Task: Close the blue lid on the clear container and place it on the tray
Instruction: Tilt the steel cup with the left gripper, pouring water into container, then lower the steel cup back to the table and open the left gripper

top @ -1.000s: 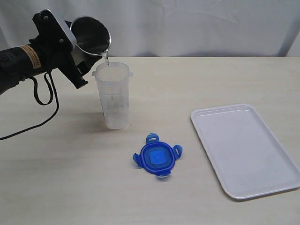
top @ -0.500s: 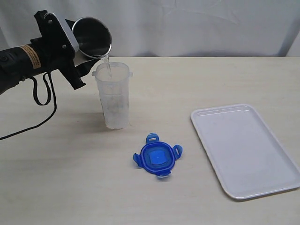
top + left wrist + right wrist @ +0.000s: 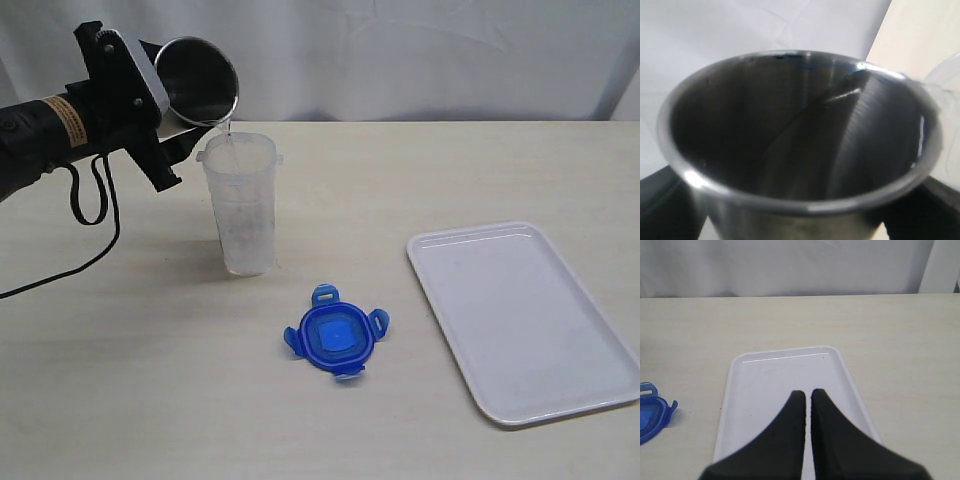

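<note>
The clear container (image 3: 240, 205) stands upright on the table, left of centre, without its lid. My left gripper (image 3: 165, 105) is shut on a steel cup (image 3: 196, 80), tipped over the container's rim, and a thin stream of water runs from the cup into it. The cup's inside (image 3: 800, 130) fills the left wrist view. The blue lid (image 3: 334, 334) lies flat on the table in front of the container, and its edge (image 3: 652, 416) shows in the right wrist view. The white tray (image 3: 525, 315) lies at the right, bare. My right gripper (image 3: 808, 395) is shut, empty, above the tray (image 3: 770, 385).
A black cable (image 3: 85, 210) loops from the left arm down onto the table at the left. A white curtain (image 3: 400, 50) hangs behind the table's back edge.
The steel cup has tipped slightly further over the container while water keeps running in. Lid, tray and container have not moved.
</note>
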Controlling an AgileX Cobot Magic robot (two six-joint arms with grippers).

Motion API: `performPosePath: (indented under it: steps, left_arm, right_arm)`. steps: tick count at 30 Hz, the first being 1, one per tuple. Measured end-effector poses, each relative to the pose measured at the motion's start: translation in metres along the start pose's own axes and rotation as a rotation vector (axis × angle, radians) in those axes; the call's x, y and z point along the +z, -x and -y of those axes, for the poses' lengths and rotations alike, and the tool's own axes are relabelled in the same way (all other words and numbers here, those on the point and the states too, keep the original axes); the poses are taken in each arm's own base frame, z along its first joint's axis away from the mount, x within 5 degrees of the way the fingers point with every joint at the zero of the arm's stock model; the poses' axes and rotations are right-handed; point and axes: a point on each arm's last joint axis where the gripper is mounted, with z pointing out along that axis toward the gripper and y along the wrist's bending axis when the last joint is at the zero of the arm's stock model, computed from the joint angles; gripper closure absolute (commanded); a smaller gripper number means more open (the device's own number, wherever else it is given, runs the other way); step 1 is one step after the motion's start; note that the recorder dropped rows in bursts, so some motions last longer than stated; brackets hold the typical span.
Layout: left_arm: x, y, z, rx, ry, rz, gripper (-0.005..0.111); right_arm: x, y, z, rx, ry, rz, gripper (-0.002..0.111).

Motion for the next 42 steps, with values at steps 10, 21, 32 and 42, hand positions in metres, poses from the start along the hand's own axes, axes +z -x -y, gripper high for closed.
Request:
performPosePath:
  steps: [10,21,32,42]
  left_arm:
    - [0.0000,0.0000,-0.0001,0.002,0.001,0.000,0.107]
    - [0.0000,-0.0002,0.0000,0.046,0.000,-0.002,0.107]
    - [0.0000,-0.0002,0.0000,-0.020,0.000,-0.002,0.107]
    - [-0.0001,-0.0036,0.0015,-0.273,-0.011,-0.042,0.107]
  right_arm:
    - [0.0000,0.0000,0.0000,0.000,0.000,0.000,0.104]
    - [0.0000,0.0000,0.0000,0.000,0.000,0.000,0.104]
    - [0.0000,0.0000,0.0000,0.000,0.000,0.000,0.104]
    - [0.0000,0.0000,0.0000,0.000,0.000,0.000,0.104]
